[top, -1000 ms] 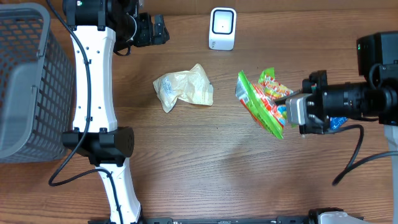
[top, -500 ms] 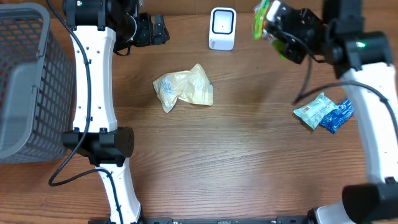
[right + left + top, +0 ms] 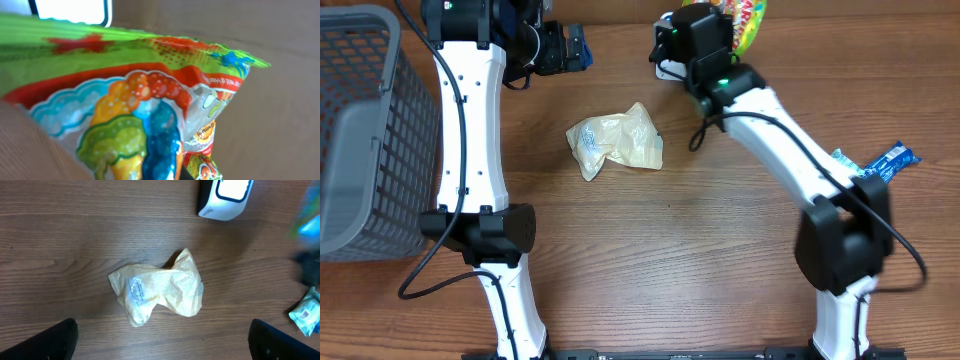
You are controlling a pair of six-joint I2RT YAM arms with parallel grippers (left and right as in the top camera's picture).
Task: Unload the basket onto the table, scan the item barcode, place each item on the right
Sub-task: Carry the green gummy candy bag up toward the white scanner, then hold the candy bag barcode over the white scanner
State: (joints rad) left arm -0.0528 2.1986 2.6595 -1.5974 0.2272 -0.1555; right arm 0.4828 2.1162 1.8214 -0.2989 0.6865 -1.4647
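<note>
**While right gripper [image 3: 732, 22] is clenching the glossy green candy bag [image 3: 752, 12], scan step is running**

Bag is hanging close to the white boxy barcode scanner [image 3: 225, 200]; left gripper [image 3: 572, 46] is sitting released; next move is likely needing the barcode, unseen here, turned toward the scanner face.
</note>
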